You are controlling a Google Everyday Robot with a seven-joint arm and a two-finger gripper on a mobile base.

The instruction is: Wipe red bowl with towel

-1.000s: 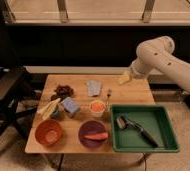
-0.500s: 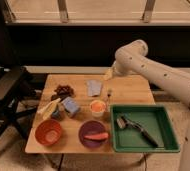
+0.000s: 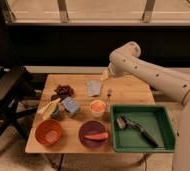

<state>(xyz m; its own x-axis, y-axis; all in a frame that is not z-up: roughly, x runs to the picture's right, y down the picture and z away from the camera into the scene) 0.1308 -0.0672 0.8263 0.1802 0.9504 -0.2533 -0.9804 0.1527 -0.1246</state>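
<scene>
The red bowl [image 3: 49, 132] stands at the table's front left corner, round and orange-red with a paler inside. The towel [image 3: 93, 87], a small pale grey-blue cloth, lies flat near the back middle of the wooden table [image 3: 133, 90]. My gripper [image 3: 104, 75] hangs at the end of the white arm, just above and to the right of the towel, near the table's back edge. It is far from the red bowl and nothing shows in it.
A dark purple bowl [image 3: 94, 134] holds an orange piece. An orange-rimmed cup [image 3: 97, 107], a blue sponge block [image 3: 71, 106], a yellow item [image 3: 49, 106] and a dark cluster [image 3: 64, 90] are mid-table. A green tray [image 3: 163, 131] with a brush is at the right. A black chair [image 3: 8, 92] stands at the left.
The arm has swung left across the table's back edge, bringing the gripper from the right side to just beside the towel. The objects on the table have not moved.
</scene>
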